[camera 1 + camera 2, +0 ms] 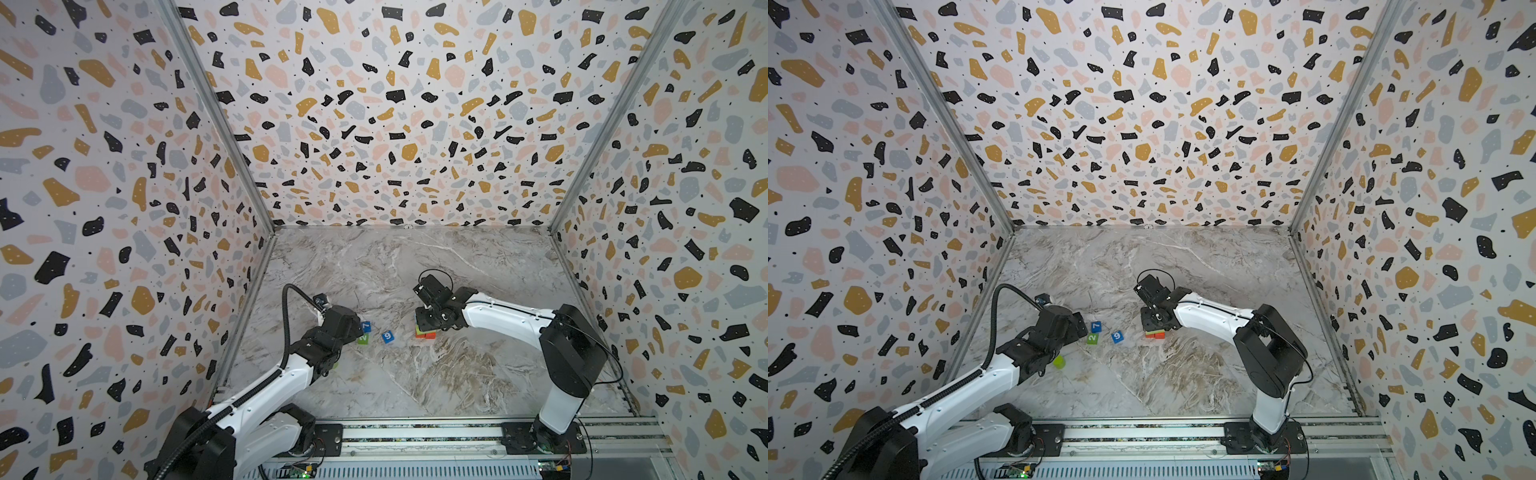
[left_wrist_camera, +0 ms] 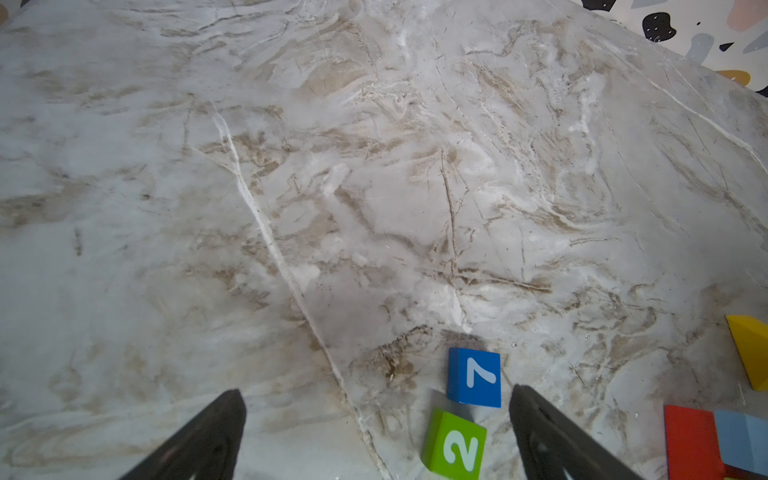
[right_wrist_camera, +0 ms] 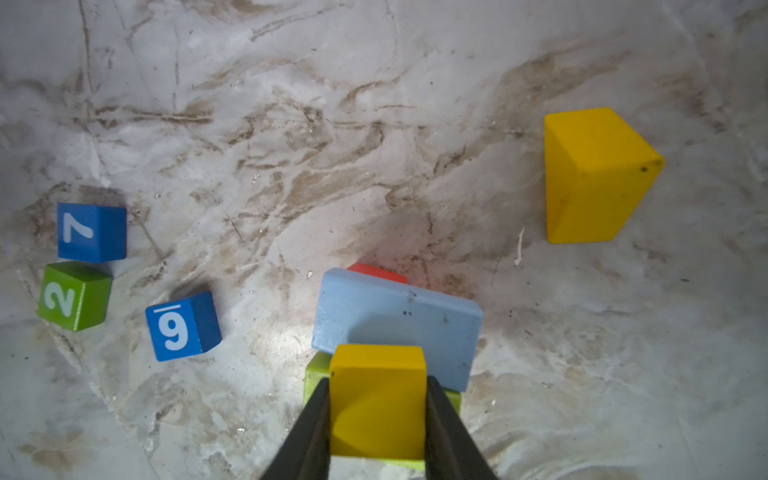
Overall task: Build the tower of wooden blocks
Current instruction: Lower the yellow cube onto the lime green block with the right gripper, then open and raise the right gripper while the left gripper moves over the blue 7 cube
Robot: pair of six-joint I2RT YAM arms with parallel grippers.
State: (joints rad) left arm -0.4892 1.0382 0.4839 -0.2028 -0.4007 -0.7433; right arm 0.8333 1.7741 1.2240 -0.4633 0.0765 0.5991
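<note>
The wood block tower (image 1: pixel 424 333) is a low stack right of centre: a red brick (image 3: pixel 376 272) at the bottom, a lime slab (image 3: pixel 318 374), and a light blue slab (image 3: pixel 399 320) on top. My right gripper (image 3: pixel 379 380) is shut on a yellow cube (image 3: pixel 378 399), held over the stack's near end; I cannot tell whether they touch. My left gripper (image 2: pixel 376 392) is open, low over the table. A blue cube numbered 7 (image 2: pixel 473 376) and a green cube numbered 2 (image 2: pixel 455 444) lie between its fingers, close to one of them.
A blue cube numbered 9 (image 1: pixel 387 336) lies between the two arms. A yellow wedge (image 3: pixel 598 174) stands beyond the stack, hidden by the right arm in both top views. A lime cylinder (image 1: pixel 1059 361) sits beside the left forearm. Patterned walls enclose three sides.
</note>
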